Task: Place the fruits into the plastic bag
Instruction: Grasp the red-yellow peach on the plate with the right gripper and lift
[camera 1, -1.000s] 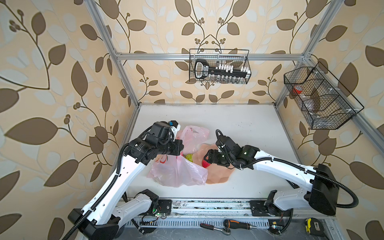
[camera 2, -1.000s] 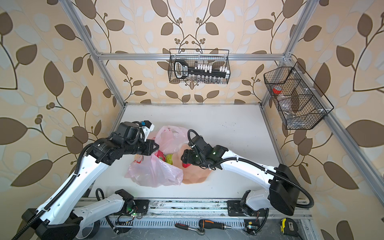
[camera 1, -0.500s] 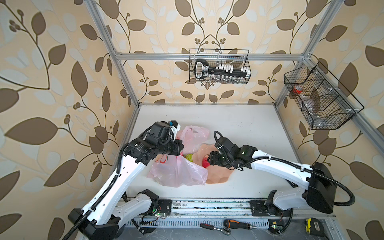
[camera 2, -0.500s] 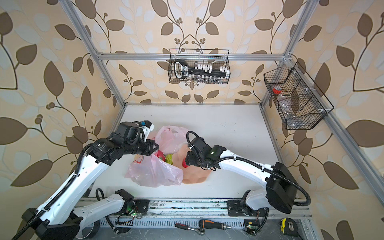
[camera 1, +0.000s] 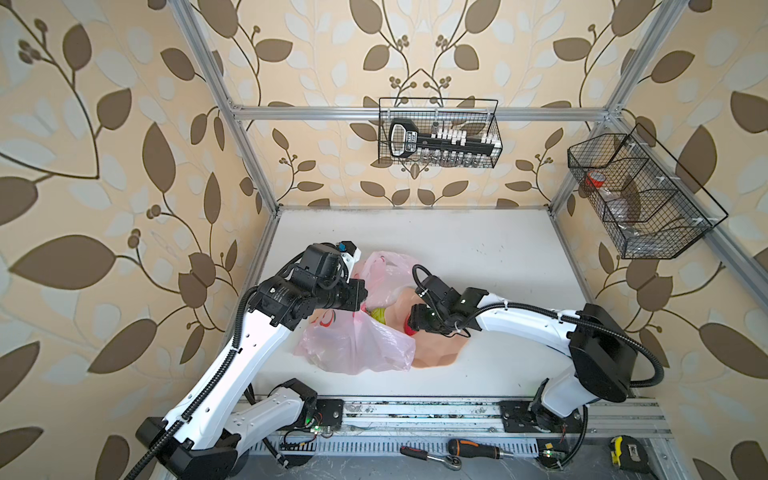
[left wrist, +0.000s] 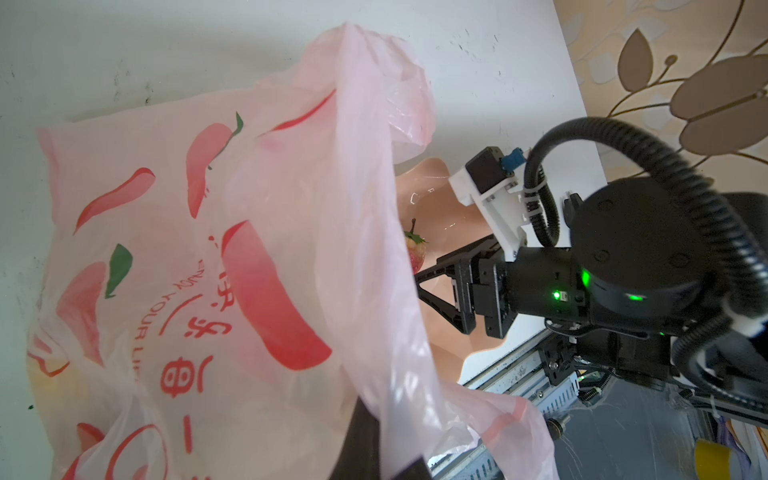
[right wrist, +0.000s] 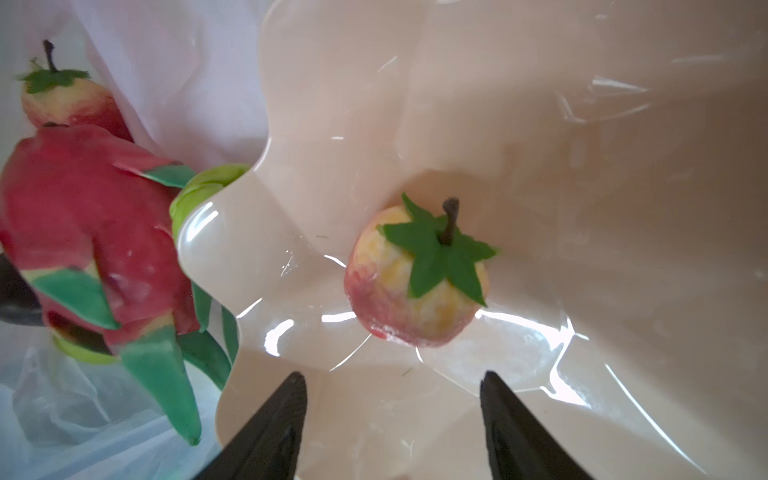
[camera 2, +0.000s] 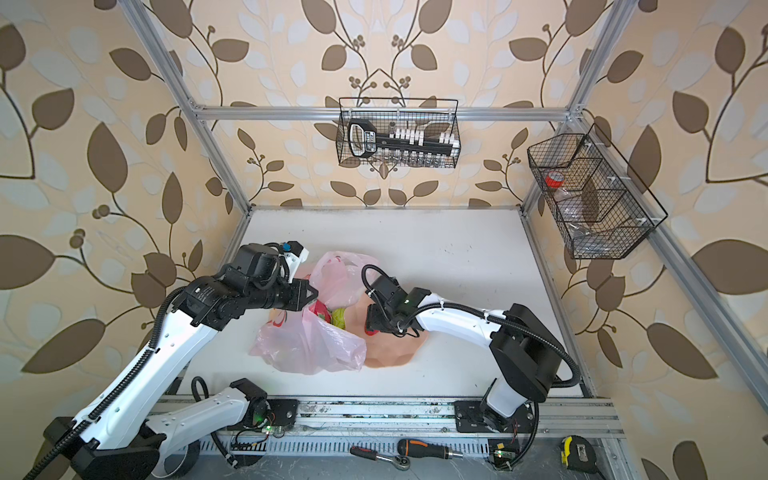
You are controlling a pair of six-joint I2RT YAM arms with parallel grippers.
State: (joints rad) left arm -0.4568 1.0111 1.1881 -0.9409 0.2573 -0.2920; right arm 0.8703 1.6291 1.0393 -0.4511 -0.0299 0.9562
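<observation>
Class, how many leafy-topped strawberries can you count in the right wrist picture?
2. One strawberry lies on the plate; a second strawberry sits beside the dragon fruit, against the bag. More may be hidden.

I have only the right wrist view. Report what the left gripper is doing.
Observer: The left gripper is shut on the plastic bag's rim, holding it raised.
Operator: Now locate the bag's mouth.
Observer: In both top views it opens between the two grippers, just left of the right gripper.
Operator: Give me the plate.
Observer: The bag drapes over the peach plate's left edge.
</observation>
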